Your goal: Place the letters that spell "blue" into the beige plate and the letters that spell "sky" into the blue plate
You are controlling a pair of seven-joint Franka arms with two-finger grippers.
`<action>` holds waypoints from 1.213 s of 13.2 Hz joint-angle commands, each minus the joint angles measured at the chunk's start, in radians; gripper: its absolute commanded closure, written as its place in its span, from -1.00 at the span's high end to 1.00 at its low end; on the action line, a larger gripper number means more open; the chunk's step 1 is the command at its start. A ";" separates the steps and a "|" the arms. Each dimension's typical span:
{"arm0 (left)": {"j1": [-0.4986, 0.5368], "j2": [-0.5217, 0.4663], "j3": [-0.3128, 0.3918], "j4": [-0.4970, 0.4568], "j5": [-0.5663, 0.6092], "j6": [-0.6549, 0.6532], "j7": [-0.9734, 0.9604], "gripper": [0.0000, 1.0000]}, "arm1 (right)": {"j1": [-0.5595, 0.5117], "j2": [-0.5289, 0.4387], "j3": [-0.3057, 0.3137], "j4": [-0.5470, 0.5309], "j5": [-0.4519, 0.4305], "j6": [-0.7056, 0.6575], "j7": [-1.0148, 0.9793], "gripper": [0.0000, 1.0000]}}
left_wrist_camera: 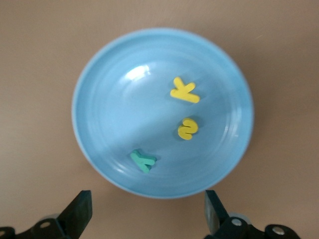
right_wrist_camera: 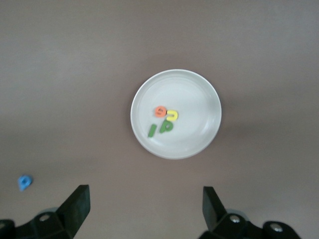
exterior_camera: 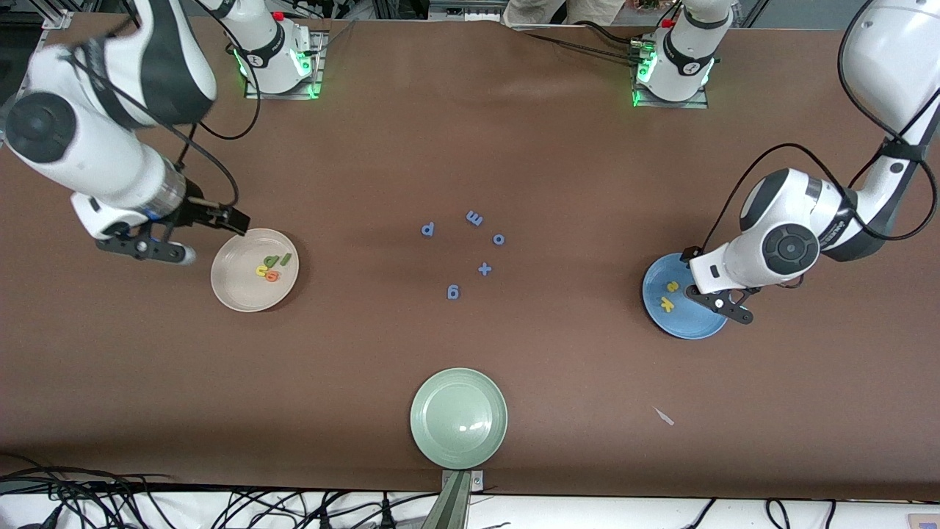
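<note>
Brown tabletop (exterior_camera: 470, 147) in the front view, with the pale green plate (exterior_camera: 459, 418) at the camera edge as my landmark. Five blue letters (exterior_camera: 474, 252) lie loose in a cluster farther from the camera than that plate, near table center. Beige plate (exterior_camera: 254, 270) sits farther from the camera than the green plate, toward the right arm's end; it holds the orange "e" (exterior_camera: 272, 276), yellow "u" (exterior_camera: 261, 270), green "b" (exterior_camera: 273, 260) and green "l" (exterior_camera: 286, 258), bunched close together. Blue plate (exterior_camera: 683, 305) sits toward the left arm's end, also farther from the camera than the green plate; yellow "s" (exterior_camera: 672, 286) and yellow "k" (exterior_camera: 667, 303) show in it, the rest is under the arm. Right gripper (exterior_camera: 158, 246) hangs just off the beige plate's rim, on the side away from the green plate; left gripper (exterior_camera: 723, 301) hangs over the blue plate's edge. Small pale scrap (exterior_camera: 664, 416) lies beside the green plate, toward the left arm's end. Left wrist view: left gripper (left_wrist_camera: 148, 214) is released, jaws spread wide and empty, above the blue plate (left_wrist_camera: 99, 84); in it lie the "k" (left_wrist_camera: 185, 90), "s" (left_wrist_camera: 188, 128) and teal "y" (left_wrist_camera: 143, 160), each apart from the others. Right wrist view: right gripper (right_wrist_camera: 145, 211) is also released and empty, high over the table; beige plate (right_wrist_camera: 199, 99) carries "e" (right_wrist_camera: 160, 111), "u" (right_wrist_camera: 172, 115), "b" (right_wrist_camera: 166, 127) and "l" (right_wrist_camera: 152, 130); one blue letter (right_wrist_camera: 24, 182) lies on the table well apart from the plate.
</note>
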 commanded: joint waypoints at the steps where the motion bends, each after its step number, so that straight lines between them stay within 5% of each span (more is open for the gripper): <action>1: 0.003 -0.167 -0.065 0.045 -0.064 -0.140 0.054 0.99 | -0.002 -0.011 -0.042 0.153 0.035 -0.180 -0.104 1.00; 5: -0.010 -0.170 -0.137 0.321 -0.094 -0.415 0.095 1.00 | -0.003 -0.003 -0.102 0.218 0.044 -0.263 -0.221 1.00; 8: -0.007 -0.173 -0.169 0.441 -0.095 -0.490 0.098 1.00 | 0.005 0.008 -0.098 0.239 0.044 -0.270 -0.221 1.00; 11: -0.013 -0.262 -0.130 0.473 -0.191 -0.506 0.103 1.00 | 0.005 0.015 -0.098 0.242 0.037 -0.268 -0.221 1.00; 16: -0.191 -0.368 0.259 0.486 -0.533 -0.490 0.094 1.00 | 0.001 0.017 -0.101 0.244 0.029 -0.271 -0.246 1.00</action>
